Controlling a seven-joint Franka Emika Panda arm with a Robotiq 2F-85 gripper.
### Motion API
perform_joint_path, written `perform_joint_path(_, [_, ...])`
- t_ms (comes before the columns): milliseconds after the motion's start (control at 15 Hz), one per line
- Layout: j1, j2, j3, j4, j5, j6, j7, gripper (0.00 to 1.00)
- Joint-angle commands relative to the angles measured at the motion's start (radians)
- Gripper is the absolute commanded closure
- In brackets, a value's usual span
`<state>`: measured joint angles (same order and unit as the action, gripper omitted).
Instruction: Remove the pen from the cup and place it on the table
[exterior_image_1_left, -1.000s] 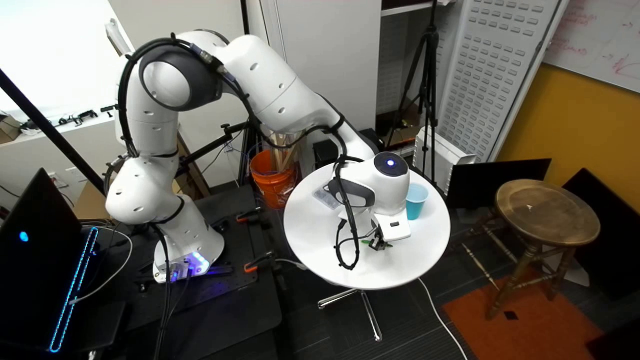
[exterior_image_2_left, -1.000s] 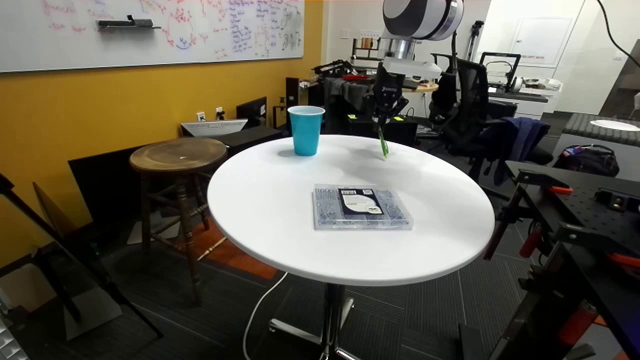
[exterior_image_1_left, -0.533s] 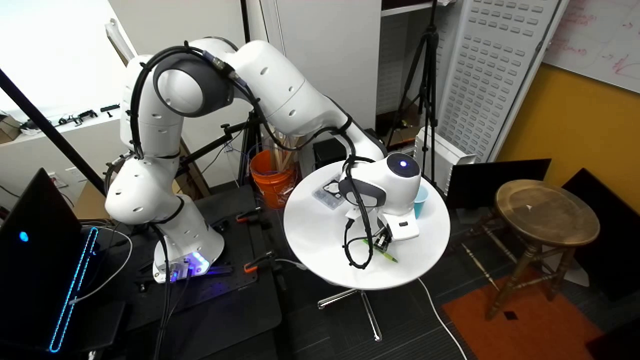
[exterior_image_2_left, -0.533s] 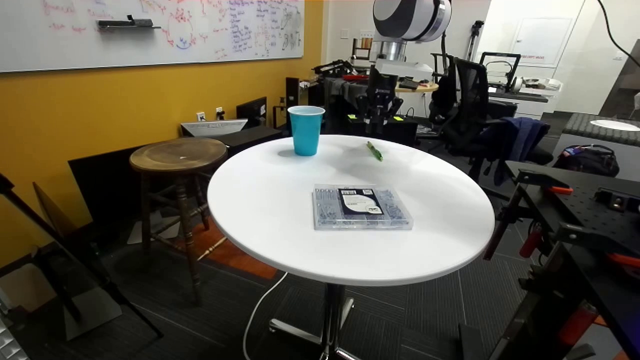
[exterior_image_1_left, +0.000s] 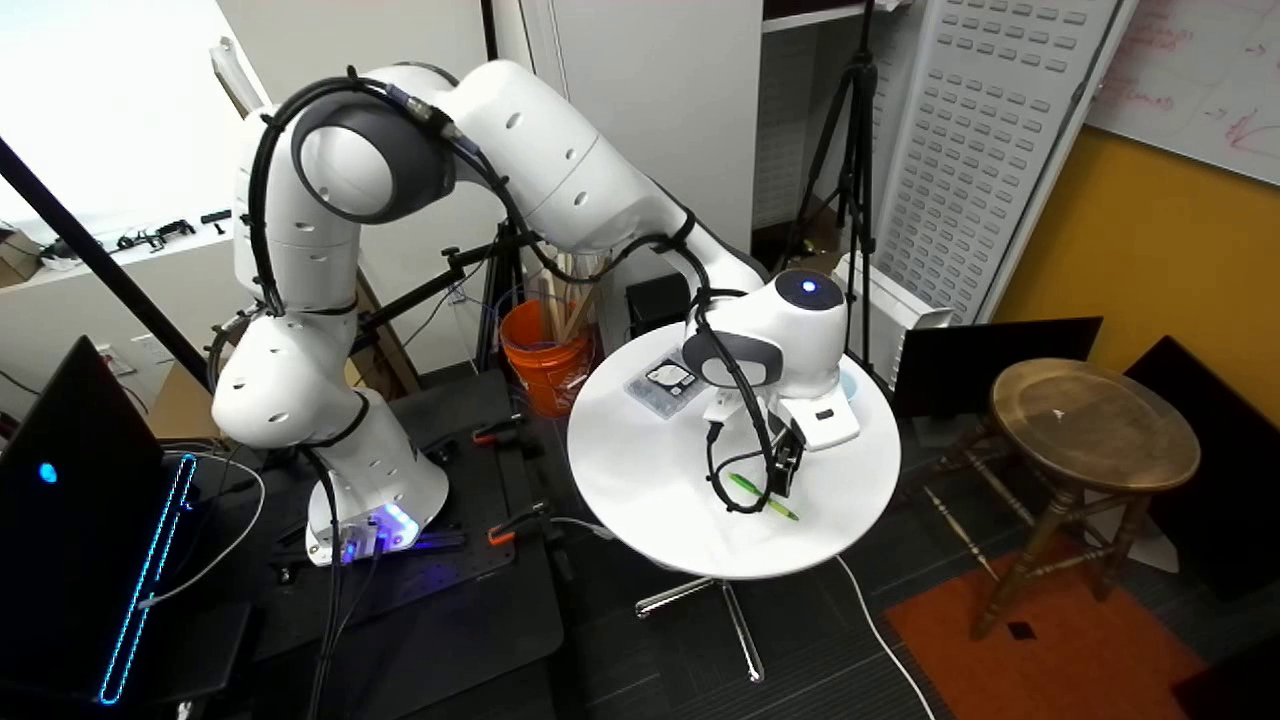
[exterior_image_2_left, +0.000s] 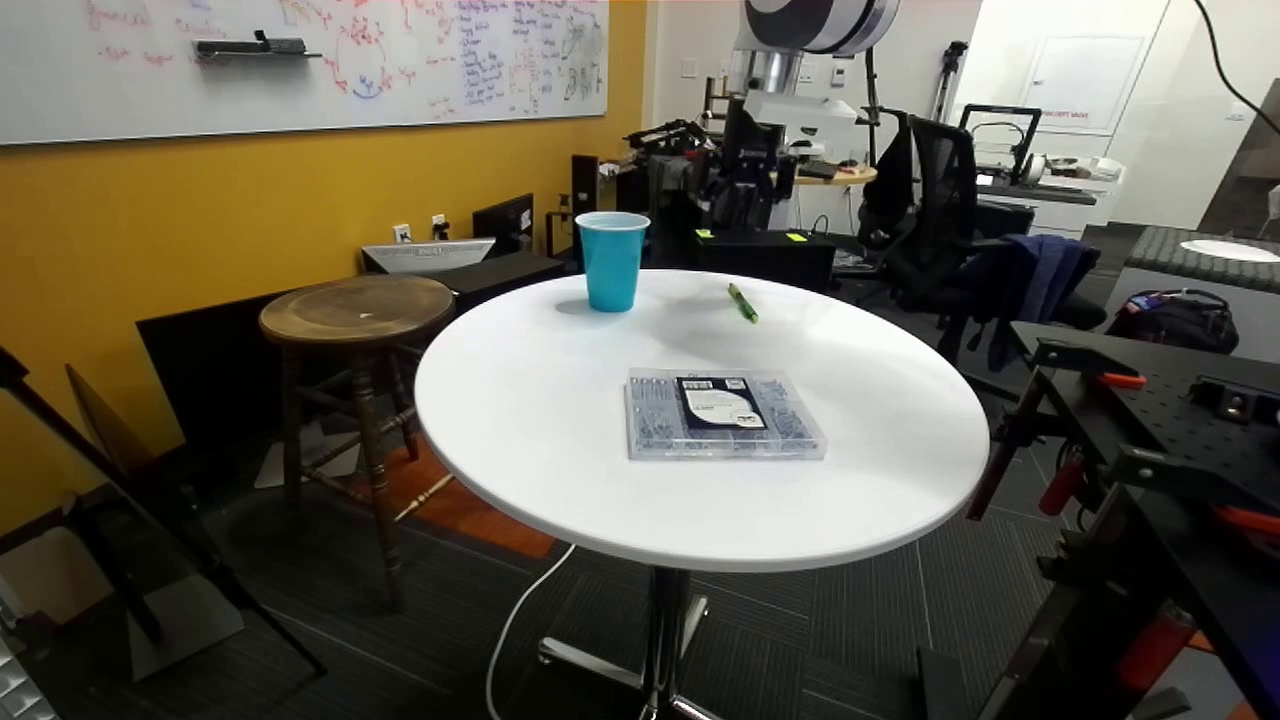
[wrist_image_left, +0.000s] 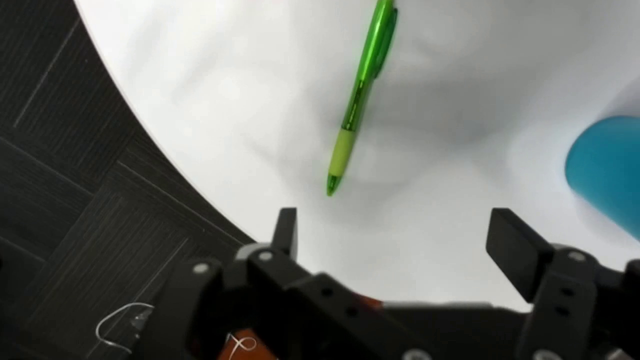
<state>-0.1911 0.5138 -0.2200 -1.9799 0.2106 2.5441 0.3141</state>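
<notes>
Round white worktop (exterior_image_2_left: 540, 425) bearing a blue cup (exterior_image_2_left: 612, 265) and a green pen (wrist_image_left: 358, 97)

Robot arm (exterior_image_1_left: 590, 195): white with dark grey sections, black cable (exterior_image_1_left: 260, 200) strapped along it; reaches over the worktop.

Worktop: circular, white, on a metal pedestal (exterior_image_2_left: 668, 625).

Stool (exterior_image_1_left: 1095, 425): wood, round seat; stands apart from the worktop in both exterior views.

Case (exterior_image_2_left: 727, 415): clear plastic, flat, dark-and-white label on top; contents too small to tell. Lies on the worktop.

Pincer (wrist_image_left: 395, 227): black, raised above the worktop. Released: fingers (wrist_image_left: 522, 252) spread wide, white surface showing between them.

Cup: plain blue, paler inside, upright on the worktop; mostly hidden behind the arm in an exterior view.

Pen: lies flat on the worktop, outside the cup and apart from it. Bright green overall. Glossy upper barrel with a darker clip along one side; see-through middle section, dark innards showing; matte yellow-green grip; short, clear green tip tapering to a point. In the wrist view the tip lies toward the pincer, and the opposite end is cut off at the top edge. In an exterior view the arm's cable passes in front of it.
</notes>
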Motion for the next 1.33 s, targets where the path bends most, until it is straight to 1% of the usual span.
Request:
perform_joint_path(0, [0.040, -0.099, -0.020, -0.066, -0.069, 0.069, 0.001, 0.00])
perform_joint_path(267, [0.055, -0.138, -0.005, -0.062, -0.098, 0.122, -0.002, 0.00])
perform_joint_path(533, [0.072, -0.129, 0.027, -0.030, -0.088, 0.146, -0.016, 0.00])
perform_joint_path(867, [0.087, -0.084, 0.058, 0.026, -0.088, 0.136, -0.021, 0.00])
perform_joint_path(1267, [0.090, 0.005, 0.057, 0.116, -0.091, 0.116, -0.018, 0.00])
